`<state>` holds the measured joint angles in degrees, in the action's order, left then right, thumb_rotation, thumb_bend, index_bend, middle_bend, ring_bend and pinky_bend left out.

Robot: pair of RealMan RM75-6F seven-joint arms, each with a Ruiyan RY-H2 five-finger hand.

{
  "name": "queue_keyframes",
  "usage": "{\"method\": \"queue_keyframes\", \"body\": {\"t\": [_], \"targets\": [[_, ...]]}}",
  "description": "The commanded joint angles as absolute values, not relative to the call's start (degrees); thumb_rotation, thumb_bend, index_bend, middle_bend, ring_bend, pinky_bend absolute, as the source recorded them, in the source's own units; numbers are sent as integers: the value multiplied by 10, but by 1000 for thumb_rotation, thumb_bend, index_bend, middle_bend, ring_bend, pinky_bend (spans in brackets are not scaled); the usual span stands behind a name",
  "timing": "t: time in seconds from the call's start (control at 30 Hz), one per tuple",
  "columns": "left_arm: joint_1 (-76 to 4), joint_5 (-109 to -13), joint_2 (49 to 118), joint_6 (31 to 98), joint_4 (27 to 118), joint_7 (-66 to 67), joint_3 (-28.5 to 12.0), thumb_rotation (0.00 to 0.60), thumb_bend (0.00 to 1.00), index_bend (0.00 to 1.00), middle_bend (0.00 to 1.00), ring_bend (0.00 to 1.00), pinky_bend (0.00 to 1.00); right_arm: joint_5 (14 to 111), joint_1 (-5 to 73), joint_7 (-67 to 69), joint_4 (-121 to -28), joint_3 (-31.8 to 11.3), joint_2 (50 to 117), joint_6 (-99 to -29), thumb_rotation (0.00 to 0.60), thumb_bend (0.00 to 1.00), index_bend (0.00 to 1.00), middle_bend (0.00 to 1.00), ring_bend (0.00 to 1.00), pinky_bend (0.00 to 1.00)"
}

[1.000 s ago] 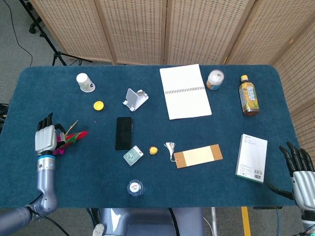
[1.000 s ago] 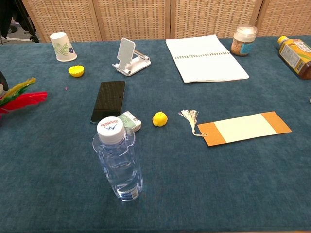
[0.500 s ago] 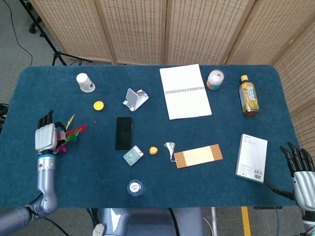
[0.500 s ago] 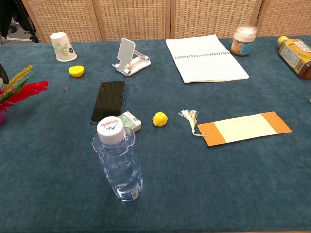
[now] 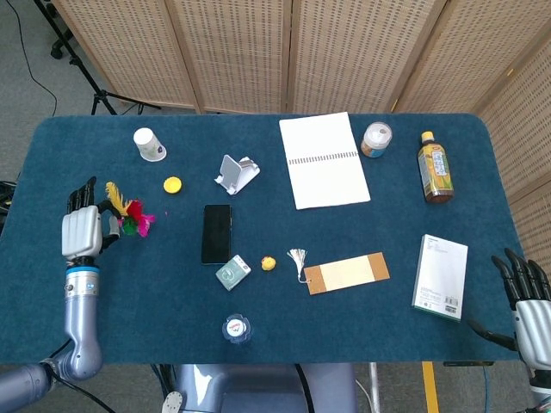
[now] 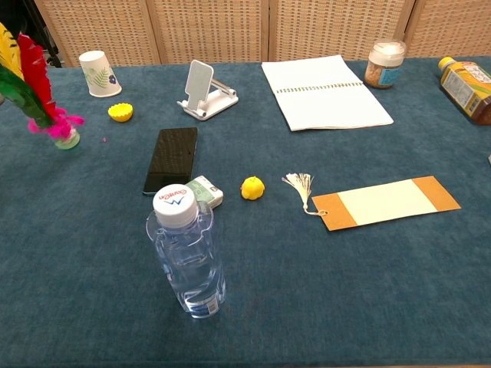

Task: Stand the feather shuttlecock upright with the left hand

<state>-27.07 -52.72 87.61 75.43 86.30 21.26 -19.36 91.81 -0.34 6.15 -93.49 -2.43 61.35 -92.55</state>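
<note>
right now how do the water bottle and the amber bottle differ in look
The water bottle is clear plastic with colourless contents and a white cap; the amber bottle holds brown liquid, carries a colourful label and has a yellow cap. The water bottle stands near the table's front edge in the middle; the amber bottle sits far back on the right. Both are capped.

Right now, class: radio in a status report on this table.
Left hand at feather shuttlecock, grip unclear. Shuttlecock upright, unclear whether base is off table. Right hand open, idle. Nothing in the way.
</note>
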Motion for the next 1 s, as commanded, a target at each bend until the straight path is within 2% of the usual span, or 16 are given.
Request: {"method": "queue_keyframes", "body": {"t": [0.03,0.5,1.0], "targets": [[-268,-530,876,758,864,210,-190,600,568,596,0,0,0,918,-3,61,-935,-24,614,-925,600,0,0,0,0,0],[-255,-529,888,739,816,183,-170,600,560,596,0,0,0,922,-2,47,-936,-23,618,-924,600,0,0,0,0,0],[-251,-550,884,753,827,172,-174,600,558,596,0,0,0,923,-3,47,-936,-22,618,-926,600,0,0,0,0,0]]}}
